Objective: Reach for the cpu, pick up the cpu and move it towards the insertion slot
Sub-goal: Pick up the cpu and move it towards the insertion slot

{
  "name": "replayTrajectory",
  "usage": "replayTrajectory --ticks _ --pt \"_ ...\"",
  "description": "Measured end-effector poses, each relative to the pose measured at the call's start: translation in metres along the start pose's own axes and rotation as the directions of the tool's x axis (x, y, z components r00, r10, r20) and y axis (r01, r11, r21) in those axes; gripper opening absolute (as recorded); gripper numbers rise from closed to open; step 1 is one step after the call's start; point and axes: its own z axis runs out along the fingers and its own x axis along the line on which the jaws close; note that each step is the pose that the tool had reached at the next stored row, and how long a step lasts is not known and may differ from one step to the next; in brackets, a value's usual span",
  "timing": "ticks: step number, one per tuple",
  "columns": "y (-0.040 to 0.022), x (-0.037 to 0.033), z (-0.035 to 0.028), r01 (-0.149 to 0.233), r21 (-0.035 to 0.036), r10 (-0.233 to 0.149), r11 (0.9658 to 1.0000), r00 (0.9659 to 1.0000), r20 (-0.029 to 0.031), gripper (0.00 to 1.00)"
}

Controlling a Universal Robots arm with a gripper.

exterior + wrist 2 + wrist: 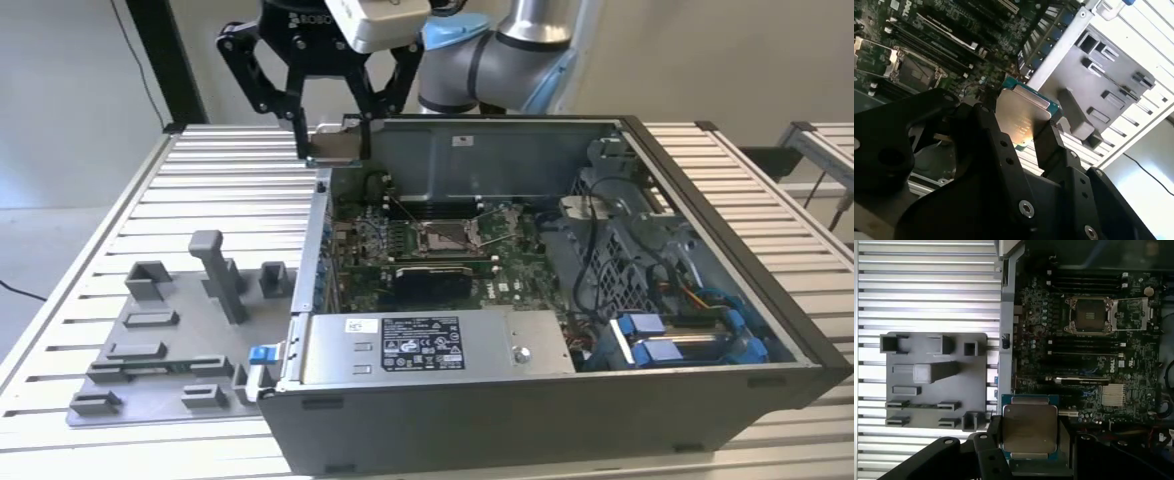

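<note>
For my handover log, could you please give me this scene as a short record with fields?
pincer: shut on the cpu, above the computer case wall at the exterior view's left
cpu: metal top facing the first wrist camera, gripped at two opposite edges
insertion slot: on the green board inside the case, centre bare, apart from the cpu
fixture tray: grey, on the slatted table beside the case
progress: cpu lifted, not yet at the slot

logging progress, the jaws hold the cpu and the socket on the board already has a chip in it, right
Not quite: the insertion slot is empty, its brownish centre bare in the first wrist view. The rest stands: the jaws of the gripper do hold the cpu.
</note>
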Motion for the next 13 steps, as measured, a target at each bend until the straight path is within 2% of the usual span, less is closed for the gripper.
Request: replayTrajectory --ticks 13 --pt "-0.0002 -0.0481 -0.0006 0.000 -0.0001 0.000 1.0000 1.0000 0.0000 0.00"
